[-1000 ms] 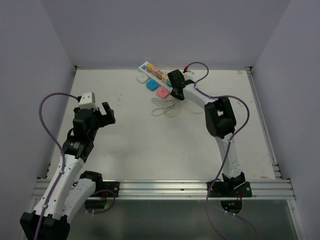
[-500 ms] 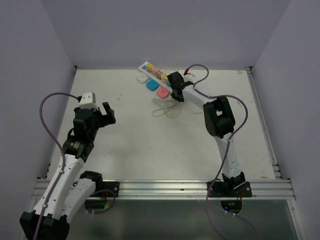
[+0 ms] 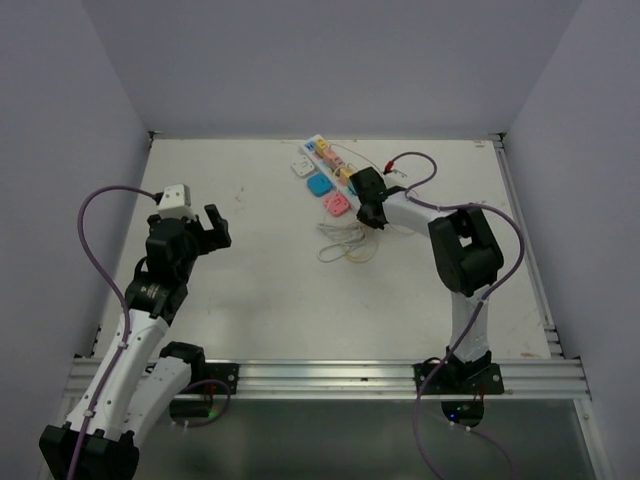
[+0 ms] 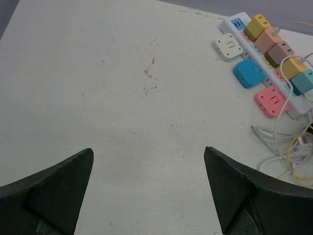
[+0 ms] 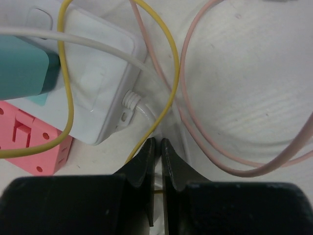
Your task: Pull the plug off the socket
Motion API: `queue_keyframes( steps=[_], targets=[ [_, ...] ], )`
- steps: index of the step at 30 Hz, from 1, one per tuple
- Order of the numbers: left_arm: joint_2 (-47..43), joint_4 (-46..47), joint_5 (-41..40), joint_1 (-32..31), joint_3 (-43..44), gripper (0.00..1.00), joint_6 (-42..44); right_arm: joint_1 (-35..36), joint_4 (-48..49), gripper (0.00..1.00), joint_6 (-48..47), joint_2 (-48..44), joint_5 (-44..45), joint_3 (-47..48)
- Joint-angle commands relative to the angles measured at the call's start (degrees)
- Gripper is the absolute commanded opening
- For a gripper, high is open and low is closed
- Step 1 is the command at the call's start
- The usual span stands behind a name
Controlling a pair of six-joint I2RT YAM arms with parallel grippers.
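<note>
Fingers of the right gripper [image 5: 157,147] are pressed nearly together low over the table [image 3: 260,290], with only a thin slit left between them. A sliver of yellow is glimpsed in that slit; whether a cord is truly clamped cannot be told. Just beyond the fingertips a white cord [image 5: 144,110] is seen leaving the end of the socket [image 5: 98,83]. It is crossed there by a yellow cord [image 5: 175,58], and a pink cord [image 5: 184,68] is looped beside it. A teal plug [image 5: 22,68] is seated at that end of the socket, and a loose pink block [image 5: 29,142] lies against its side. In the top view the socket is found at the far middle of the table, set slantwise. Four more plugs [image 4: 269,40] are seated in a row along it. A white block [image 4: 228,46] and a blue block [image 4: 248,73] lie loose just beside it. The left gripper [image 4: 147,152] is held above the table with its fingers spread wide apart, well away from the socket.
</note>
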Motion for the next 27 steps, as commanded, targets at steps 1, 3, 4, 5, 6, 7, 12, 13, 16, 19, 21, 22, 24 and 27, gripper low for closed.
queue_keyframes(
  steps=[1,3,4,5,6,7,12,13,16,19,21,22,24,27],
  targets=[
    [-0.6,3.7,-0.7,-0.4,0.6,0.99,1.1,0.9,-2.5,0.0,0.7,-7.5,-0.3,-6.8],
    [-0.5,3.6,-0.6,-0.3,0.6,0.99,1.1,1.9,-2.4,0.0,1.7,-10.1,-0.6,-11.6],
    [-0.4,3.6,-0.4,-0.2,0.7,0.99,1.1,2.2,-2.5,0.0,2.1,-12.5,-0.9,-14.5],
    [-0.3,3.5,-0.4,-0.2,0.7,0.99,1.1,3.0,-2.7,0.0,3.4,-13.8,-0.9,-16.0],
    [-0.3,3.4,-0.2,0.0,0.7,0.99,1.1,3.4,-2.8,0.0,4.1,-15.0,-0.8,-17.6],
    [-0.2,3.4,-0.2,0.1,0.7,0.99,1.0,3.9,-2.8,0.0,4.8,-16.4,-0.8,-20.7],
    [0.0,2.8,-0.1,0.3,0.7,0.99,0.8,7.6,-3.7,0.05,8.7,-24.3,0.9,-27.2],
    [0.0,2.6,-0.1,0.5,0.6,0.99,0.7,8.2,-3.9,0.06,9.1,-25.1,1.1,-27.9],
    [0.3,2.5,-0.1,0.5,0.7,0.98,0.7,10.5,-5.2,0.08,10.5,-27.9,2.0,-30.2],
    [0.3,2.4,-0.2,0.5,0.7,0.98,0.7,12.2,-5.9,0.08,11.4,-30.2,2.3,-32.0],
    [0.3,2.3,-0.3,0.5,0.5,0.98,0.6,12.8,-6.5,0.09,11.8,-31.6,2.3,-32.9],
    [0.3,2.2,-0.2,0.5,0.5,0.98,0.6,13.0,-6.6,0.11,11.6,-32.8,2.4,-33.4],
    [0.4,2.1,-0.1,0.5,0.5,0.99,0.5,13.0,-7.0,0.14,10.6,-34.1,2.4,-34.1],
    [0.7,2.1,0.1,0.5,0.4,0.98,0.6,13.0,-7.4,0.24,7.2,-36.3,1.8,-34.1]
  ],
)
